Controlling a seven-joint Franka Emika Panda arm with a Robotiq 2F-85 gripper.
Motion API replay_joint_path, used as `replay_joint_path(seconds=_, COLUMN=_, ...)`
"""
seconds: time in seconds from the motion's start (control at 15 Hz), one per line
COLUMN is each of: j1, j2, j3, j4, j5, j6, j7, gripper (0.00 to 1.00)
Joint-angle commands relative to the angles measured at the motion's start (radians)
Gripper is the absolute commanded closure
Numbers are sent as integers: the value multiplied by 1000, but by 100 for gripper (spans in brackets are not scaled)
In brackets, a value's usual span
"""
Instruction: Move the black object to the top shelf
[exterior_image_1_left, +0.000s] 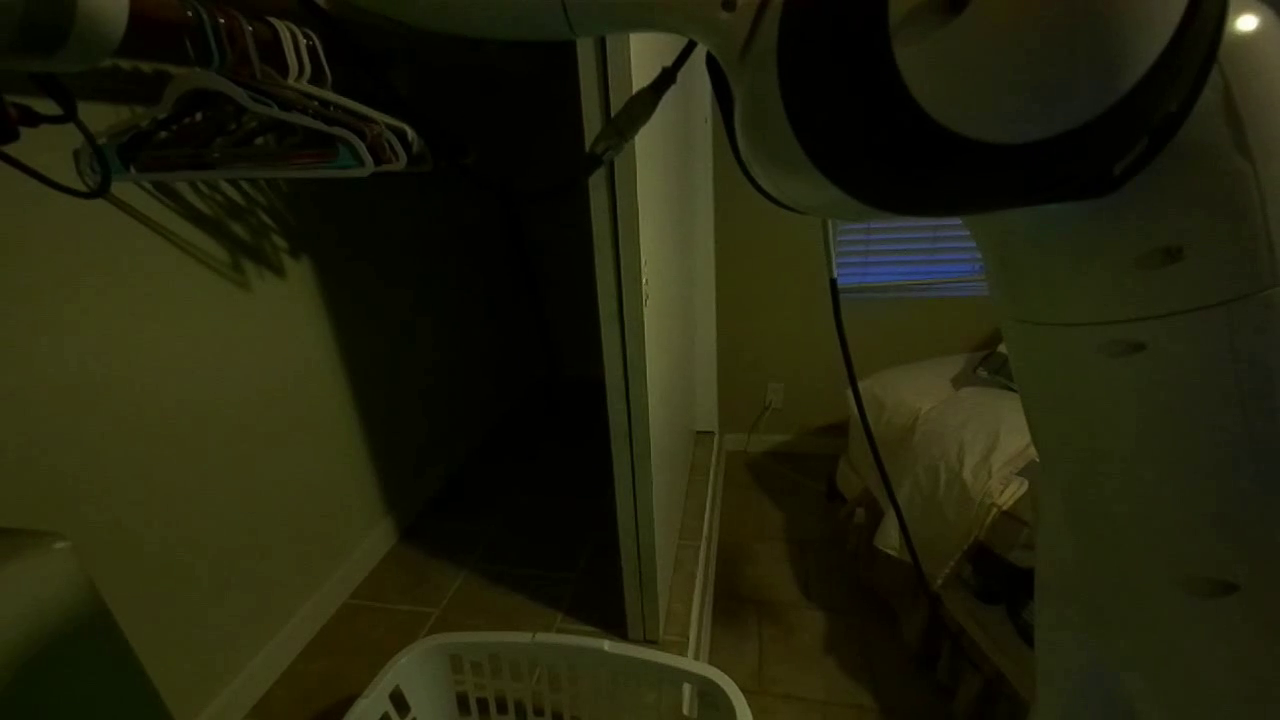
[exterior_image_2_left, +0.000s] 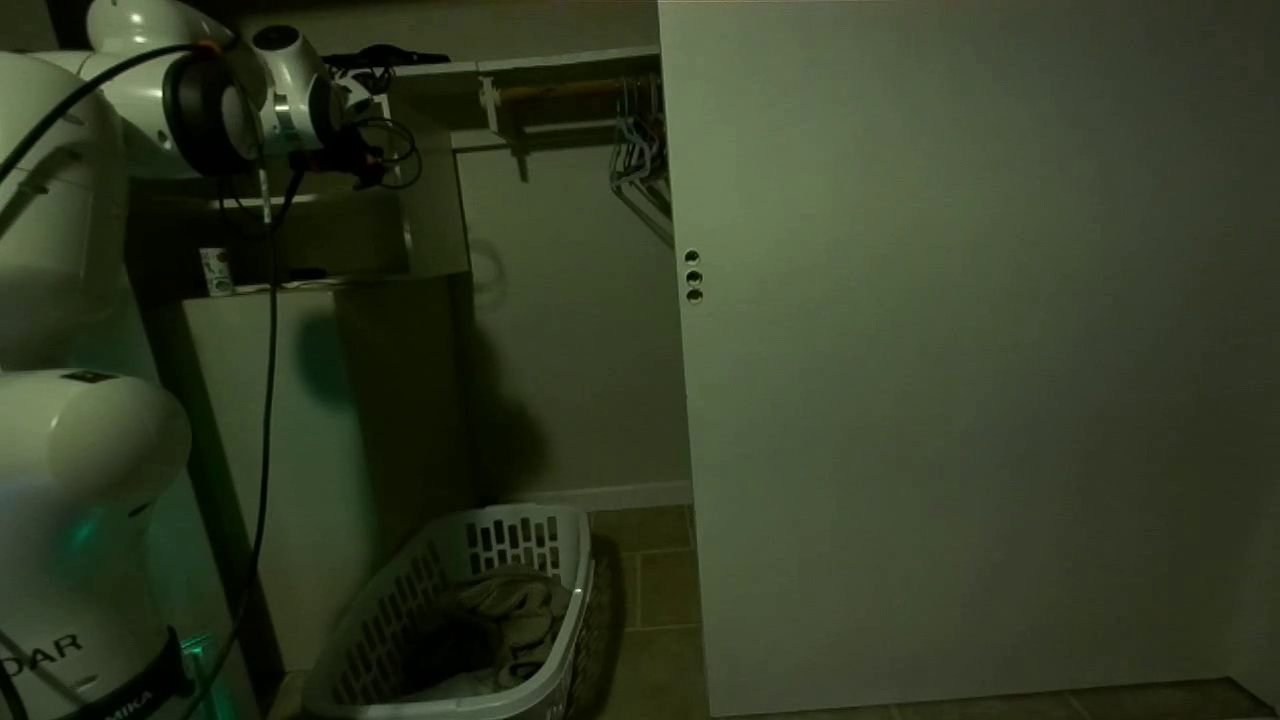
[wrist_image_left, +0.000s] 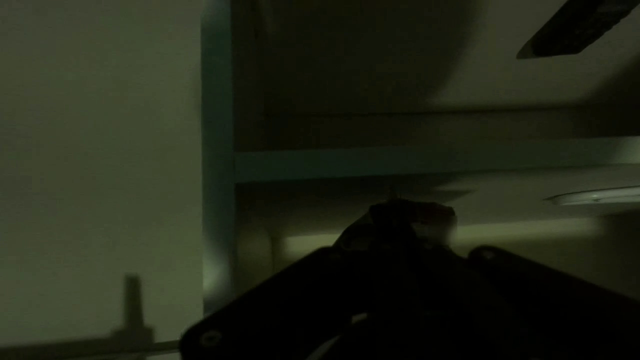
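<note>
The black object (wrist_image_left: 580, 30), long like a remote, lies on the lower shelf in the dark wrist view, whose picture stands upside down. In an exterior view it is a thin dark shape (exterior_image_2_left: 305, 273) on the shelf board. My gripper (wrist_image_left: 412, 212) is a dark silhouette with its fingertips together; nothing is clearly seen between them. In an exterior view the gripper (exterior_image_2_left: 368, 168) hangs in front of the shelf unit, higher than the black object and apart from it. The shelf above (wrist_image_left: 425, 165) shows its front edge. A higher board (exterior_image_2_left: 440, 69) runs above the unit.
A patterned cup (exterior_image_2_left: 216, 271) stands on the lower shelf. A pale flat item (wrist_image_left: 595, 196) lies on the shelf above. Dark items (exterior_image_2_left: 390, 56) lie on the highest board. Hangers (exterior_image_2_left: 640, 160) hang beside the unit. A laundry basket (exterior_image_2_left: 585, 600) and sliding door (exterior_image_2_left: 960, 350) are nearby.
</note>
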Motion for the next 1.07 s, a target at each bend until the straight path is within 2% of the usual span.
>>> replay_joint_path(seconds=0.0, j1=28, j2=17, j3=-29, j4=41, j5=-42, j6=-29, j7=51, gripper=72)
replay_joint_path(seconds=0.33, j1=35, j2=-13, j3=-42, j4=9, j5=-52, j6=-19, j7=65, gripper=40)
replay_joint_path(seconds=0.67, j1=42, j2=-66, j3=-54, j4=-38, j5=-79, j6=-26, j7=85, gripper=4)
replay_joint_path(seconds=0.8, j1=40, j2=-100, j3=-54, j4=-75, j5=-89, j6=-32, j7=79, gripper=0)
replay_joint_path(seconds=1.0, j1=34, j2=-155, j3=-45, j4=-131, j5=-77, j6=-56, j7=73, gripper=0)
